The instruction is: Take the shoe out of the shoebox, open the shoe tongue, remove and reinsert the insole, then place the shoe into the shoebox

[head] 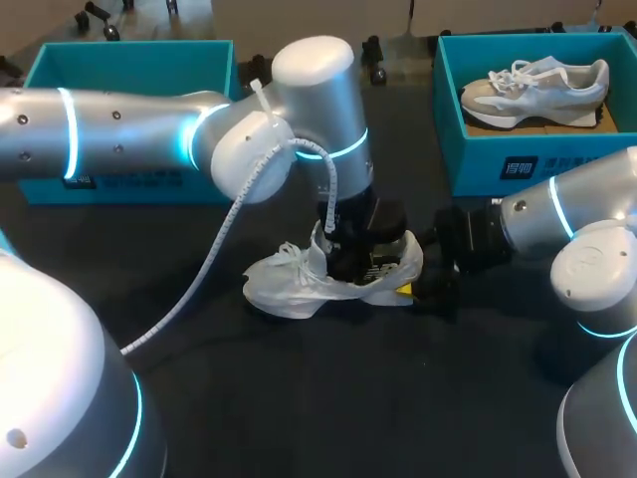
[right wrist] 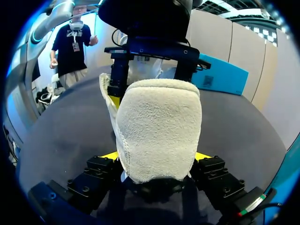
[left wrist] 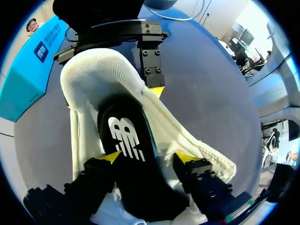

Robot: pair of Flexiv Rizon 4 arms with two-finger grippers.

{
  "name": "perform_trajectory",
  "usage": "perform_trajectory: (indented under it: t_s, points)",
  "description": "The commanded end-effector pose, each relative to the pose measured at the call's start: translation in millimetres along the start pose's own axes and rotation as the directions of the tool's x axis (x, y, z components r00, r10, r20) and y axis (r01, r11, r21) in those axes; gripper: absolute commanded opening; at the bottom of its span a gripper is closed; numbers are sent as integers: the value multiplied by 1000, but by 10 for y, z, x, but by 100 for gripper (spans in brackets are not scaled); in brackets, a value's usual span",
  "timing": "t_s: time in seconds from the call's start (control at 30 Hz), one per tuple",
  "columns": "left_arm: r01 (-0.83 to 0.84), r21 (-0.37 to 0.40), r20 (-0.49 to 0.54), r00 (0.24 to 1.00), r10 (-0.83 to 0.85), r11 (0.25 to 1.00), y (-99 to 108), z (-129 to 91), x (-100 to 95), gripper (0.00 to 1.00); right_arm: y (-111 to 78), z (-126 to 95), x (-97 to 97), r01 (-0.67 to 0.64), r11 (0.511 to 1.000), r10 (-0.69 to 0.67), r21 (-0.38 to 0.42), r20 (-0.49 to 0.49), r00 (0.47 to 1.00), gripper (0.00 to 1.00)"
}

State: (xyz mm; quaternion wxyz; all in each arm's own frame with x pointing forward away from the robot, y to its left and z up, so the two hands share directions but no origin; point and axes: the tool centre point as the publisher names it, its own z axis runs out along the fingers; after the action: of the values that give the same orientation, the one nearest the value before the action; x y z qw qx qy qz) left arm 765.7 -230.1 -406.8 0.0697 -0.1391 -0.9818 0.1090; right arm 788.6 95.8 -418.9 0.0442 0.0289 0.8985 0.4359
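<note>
Shoe (head: 289,289) mid-table, heel in right gripper (right wrist: 157,157), well apart from left-hand shoebox (head: 129,65)

A dark table (head: 348,398) carries a teal box (head: 473,159) at its right holding a grey sneaker (head: 537,90).

surface: dark table (head: 328,398), plain and matte, spanning the head view from side to side | left wrist view: tabletop lies bare and smooth under bright, even light | right wrist view: tabletop dark grey, softly lit, with only faint shadows
</note>
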Motion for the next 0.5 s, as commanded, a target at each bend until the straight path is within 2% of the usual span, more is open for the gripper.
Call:
perform_trajectory:
  t_s: [0.03, 0.13, 0.17, 0.37, 0.5]
  points:
    - [2, 10, 1, 1000, -2, 1000, 22, 187, -5, 66, -1, 47, -10, -1, 1000, 1, 4, 3, 1000, 0]
    - [2, 15, 13, 1000, -2, 1000, 28, 221, -27, 56, -1, 47, -10, -1, 1000, 1, 4, 3, 1000, 0]
    - [-2, 11, 27, 1000, 2, 1000, 30, 232, -32, 46, -1, 47, -10, -1, 1000, 1, 4, 3, 1000, 0]
    - [-8, 4, 45, 999, 7, 1000, 65, 250, -62, 27, -1, 47, -10, -1, 1000, 1, 4, 3, 1000, 0]
    - [-5, 5, 56, 998, 5, 1000, 95, 225, -83, 20, -1, 47, -10, -1, 1000, 1, 4, 3, 1000, 0]
